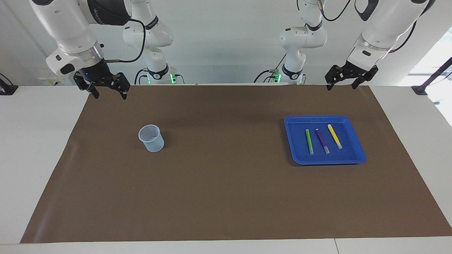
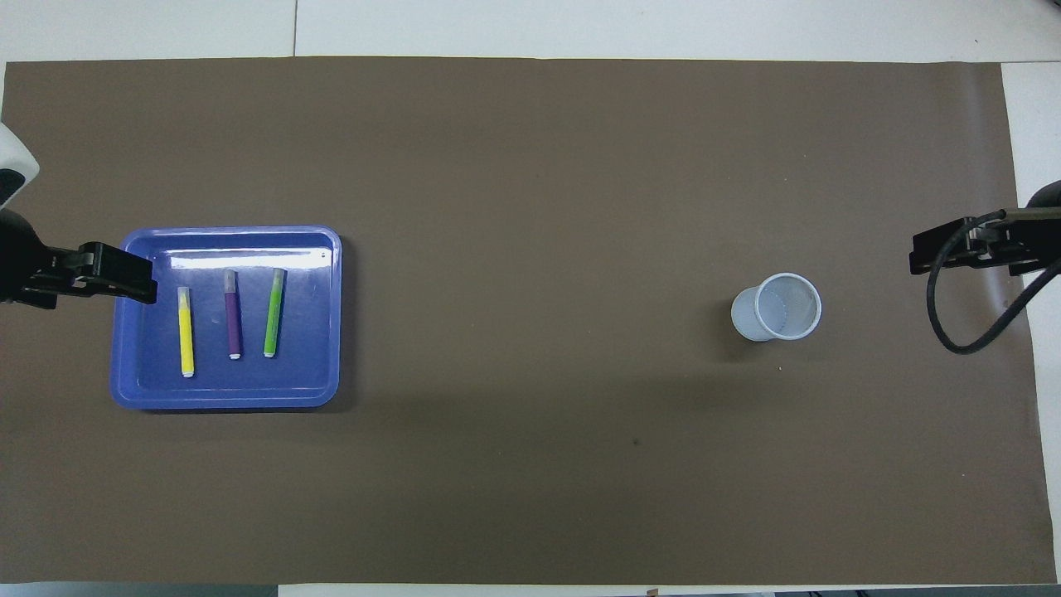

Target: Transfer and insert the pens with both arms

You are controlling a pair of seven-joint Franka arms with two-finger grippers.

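A brown mat (image 1: pixel 226 165) covers the table. Toward the left arm's end sits a blue tray (image 1: pixel 356 148) with three pens lying flat in it, side by side and apart from one another, none touching. In the overhead view each pen runs roughly from twelve to six o'clock: the yellow pen (image 2: pixel 186 331) lies at nine o'clock of the purple pen (image 2: pixel 233 314), and the green pen (image 2: pixel 273 313) at three o'clock of it. Toward the right arm's end a pale mesh cup (image 1: pixel 152 138) stands upright on the mat, well apart from the tray.

The left gripper (image 1: pixel 346 85) hangs in the air above the tray's end of the table, its fingers spread and holding nothing. The right gripper (image 1: pixel 108 94) hangs over the mat at its own end, jaws likewise apart and empty. Both arms wait.
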